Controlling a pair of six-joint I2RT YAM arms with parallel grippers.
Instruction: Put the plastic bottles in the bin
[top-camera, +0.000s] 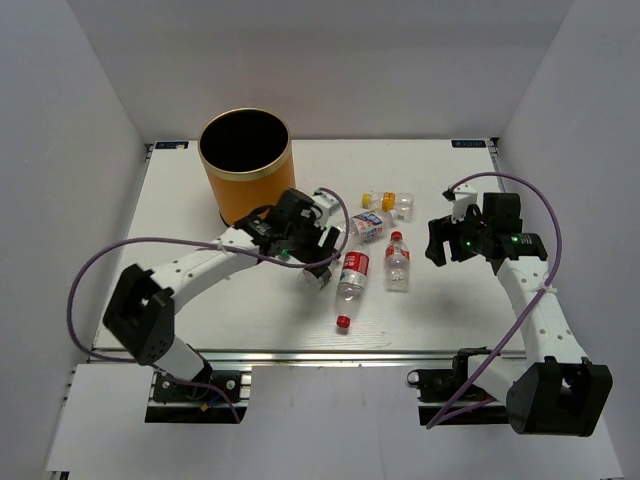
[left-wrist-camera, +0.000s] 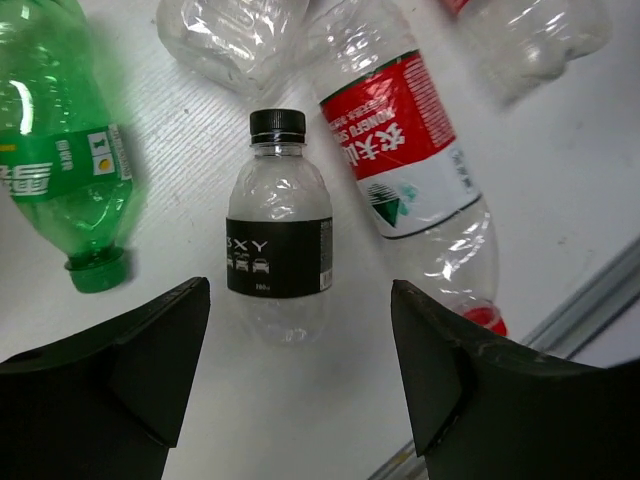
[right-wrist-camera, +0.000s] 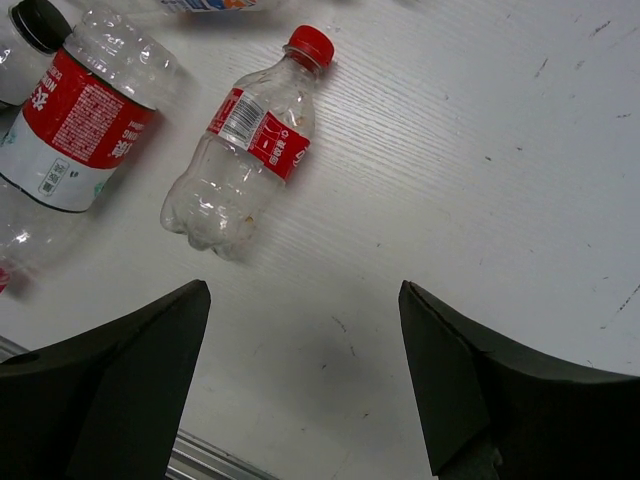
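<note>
1. Two arms are reaching out over the white table (top-camera: 200, 310), the left one bending in towards the middle and the right one hanging over the right-hand side.
2. The left gripper (left-wrist-camera: 299, 300) is hovering with its jaws spread wide, gripping nothing.
3. In its wrist view, the dark-labelled bottle (left-wrist-camera: 277, 255) is lying on its side in the gap between the two fingers, black cap pointing away. Neither finger is touching it.
4. The green bottle (left-wrist-camera: 60, 170) is lying to one side of it, a little apart. The larger red-labelled bottle (left-wrist-camera: 410, 175) is lying just beside it on the other side, red cap towards the table's near edge.
5. The right gripper (right-wrist-camera: 302, 290) is also holding its jaws wide apart, with only bare tabletop showing between the fingers.
6. The smaller red-labelled bottle (right-wrist-camera: 245, 150) is lying near it, beyond the fingertips and untouched, alongside the larger red-labelled one.
7. From above, the blue-and-white-labelled bottle (top-camera: 368, 226) and the yellow-capped bottle (top-camera: 392, 203) are lying farther back, close together.
8. The bin (top-camera: 250, 195) is standing upright at the far left of the table, just behind the left arm's wrist. All six bottles are lying outside it on the tabletop.
</note>
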